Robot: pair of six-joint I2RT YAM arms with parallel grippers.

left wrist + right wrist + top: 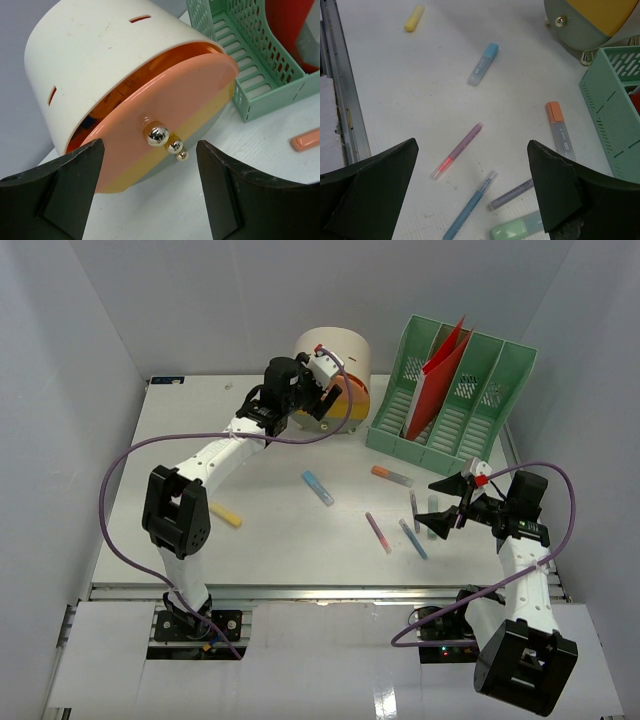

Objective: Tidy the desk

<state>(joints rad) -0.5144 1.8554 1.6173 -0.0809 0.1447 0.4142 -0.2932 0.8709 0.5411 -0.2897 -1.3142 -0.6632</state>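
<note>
White walls box in a white tabletop [270,550], which runs from the metal rail [300,592] at its near edge to the back wall and carries everything in shot. The left pincer [150,195] hangs wide open before the cream round drawer unit [95,65], with the peach, yellow and grey-green drawer fronts and three shiny knobs [158,135] framed between its fingers, nothing touched. The right pincer [472,200], equally wide and empty, hovers over scattered pens near the green file rack [455,400], where a red folder [440,360] stands in a slot. A yellow highlighter [226,514], a blue highlighter [318,487], an orange highlighter [560,131] and a pink pen [457,150] lie apart on the surface. The tabletop itself looks rigid, heavy and fixed, not something to lift. Tidying it likely means taking the light, smooth pens across mid-barrel, where they may roll or slip, and the drawers by their knobs. Small print runs along the orange highlighter's clear barrel, too small to read; no brand is legible.
</note>
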